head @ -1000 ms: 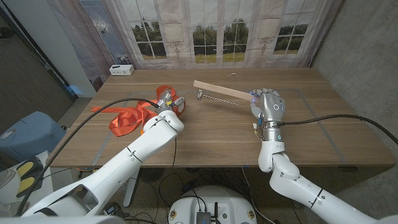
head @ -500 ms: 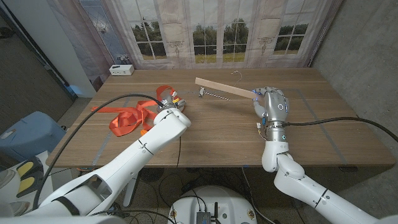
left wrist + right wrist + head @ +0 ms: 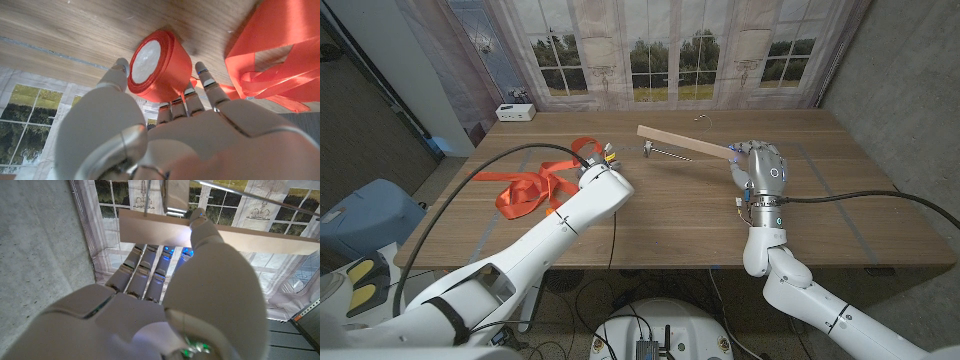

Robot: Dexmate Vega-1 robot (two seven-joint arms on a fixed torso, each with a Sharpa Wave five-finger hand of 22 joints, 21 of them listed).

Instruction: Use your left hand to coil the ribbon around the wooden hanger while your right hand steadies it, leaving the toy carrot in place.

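In the head view the right hand (image 3: 762,167) is gripping one end of the wooden hanger (image 3: 682,144), lifted off the surface (image 3: 670,215), while loose ribbon (image 3: 525,190) is lying at the left. In the left wrist view the left hand (image 3: 165,135) is showing its fingers (image 3: 205,82) spread around the red ribbon spool (image 3: 157,64). In the right wrist view the fingers (image 3: 150,267) are curling behind the hanger's bar.

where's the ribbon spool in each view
Head view: the ribbon spool peeks out just beyond the left hand, left of centre.
Left wrist view: the spool sits centre frame between that hand's fingers.
Right wrist view: I can't find it.
Shared landmark: the loose orange ribbon.
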